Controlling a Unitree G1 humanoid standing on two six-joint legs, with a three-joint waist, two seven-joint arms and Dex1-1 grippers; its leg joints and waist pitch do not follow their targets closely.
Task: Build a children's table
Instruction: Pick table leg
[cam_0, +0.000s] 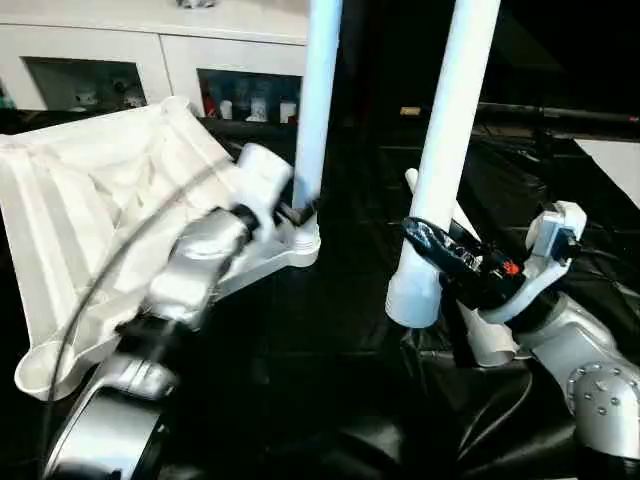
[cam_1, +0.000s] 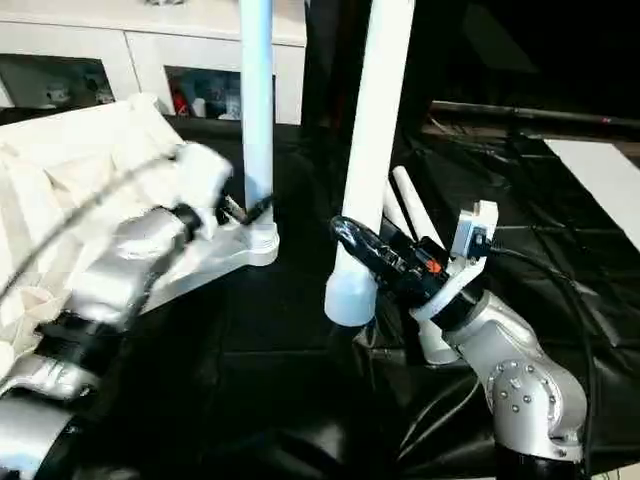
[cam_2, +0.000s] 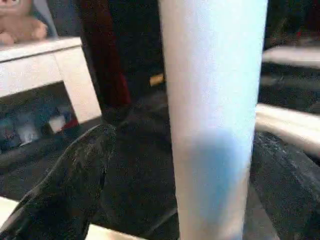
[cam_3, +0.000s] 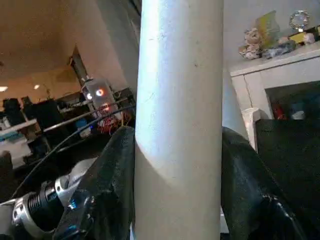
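On the black-covered work surface (cam_0: 330, 330), in the left eye view, the white tabletop (cam_0: 90, 210) lies upside down at the left, its ribbed underside facing up. One leg (cam_0: 318, 100) stands upright in the tabletop's near corner socket (cam_0: 300, 240). The left gripper (cam_0: 296, 213) is at the foot of this leg, fingers spread wide to either side of it. To the right, the right gripper (cam_0: 425, 240) is clamped on a second leg (cam_0: 445, 150), holding it upright with its thick end clear of the surface. Two more legs lie on the black cover behind and under that gripper. That makes four legs in all and one tabletop. A white cabinet (cam_0: 150, 50) with glass doors runs along the back.

The right eye view gives the same layout and shows the lying legs (cam_1: 410, 215) more plainly, slanting away behind the held one.

In the left wrist view, the standing leg (cam_2: 215, 115) rises between the two black fingers (cam_2: 65, 185), with a gap on the left side only; a soft toy (cam_2: 17, 25) sits on the cabinet top.

In the right wrist view, both fingers (cam_3: 112, 185) press against the sides of the held leg (cam_3: 180, 120), and several small toys (cam_3: 270, 37) stand on the cabinet.
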